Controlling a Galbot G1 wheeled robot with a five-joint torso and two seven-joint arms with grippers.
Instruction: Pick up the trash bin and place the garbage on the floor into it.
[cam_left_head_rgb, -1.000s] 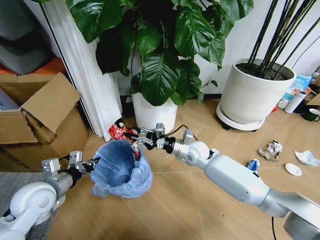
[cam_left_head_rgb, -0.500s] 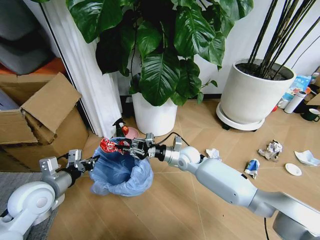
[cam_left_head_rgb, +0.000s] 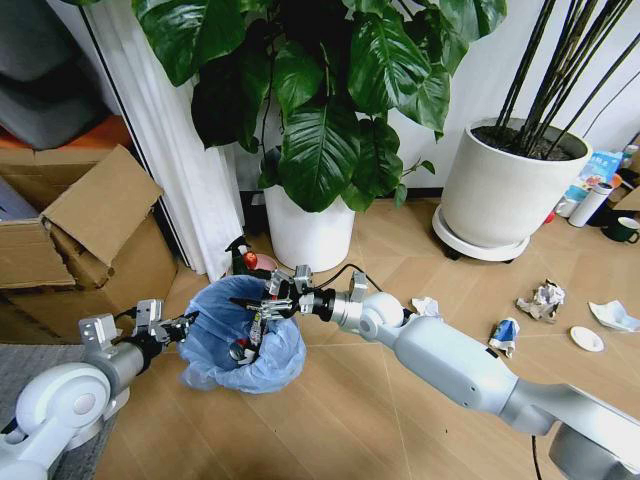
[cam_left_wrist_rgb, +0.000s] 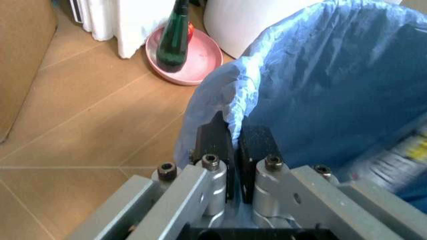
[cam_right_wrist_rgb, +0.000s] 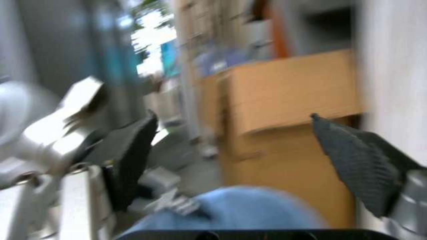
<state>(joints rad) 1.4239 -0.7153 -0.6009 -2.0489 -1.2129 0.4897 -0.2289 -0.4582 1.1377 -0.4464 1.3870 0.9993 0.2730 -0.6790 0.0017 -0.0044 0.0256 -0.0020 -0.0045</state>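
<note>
**Right tool spread over the bin, left tool pinching its rim**

The bin (cam_left_head_rgb: 243, 335) sits low on the floor (cam_left_head_rgb: 400, 420), in front of the big-leaved plant's white pot (cam_left_head_rgb: 308, 232), its crinkly blue bag spilling over the rim. The left tool (cam_left_head_rgb: 172, 329) is at the bin's left edge; in the left wrist view its two dark fingers (cam_left_wrist_rgb: 212, 142) are pressed together on a fold of the blue bag and rim, gripping the bin (cam_left_wrist_rgb: 320, 95) from the side. Past that rim stands a green bottle (cam_left_wrist_rgb: 175, 37) on a pink dish (cam_left_wrist_rgb: 200, 57).

The right arm reaches across from the robot's right, and the right tool (cam_left_head_rgb: 262, 300) hangs over the bin's open mouth. In the right wrist view its dark pads (cam_right_wrist_rgb: 132, 152) stand wide apart with nothing between them, the blue of the bag below. A small dark piece with a pale patch (cam_left_head_rgb: 240, 348) lies inside the bag under that tool; what it is cannot be made out.

Other garbage lies on the floor well to the right: a white wad (cam_left_head_rgb: 425, 306) beside the right forearm, a blue-white packet (cam_left_head_rgb: 504, 333), a crumpled paper wad (cam_left_head_rgb: 542, 298), a white disc (cam_left_head_rgb: 587, 339) and a white wrapper (cam_left_head_rgb: 614, 316). A cardboard box (cam_left_head_rgb: 70, 235) stands to the left.
</note>
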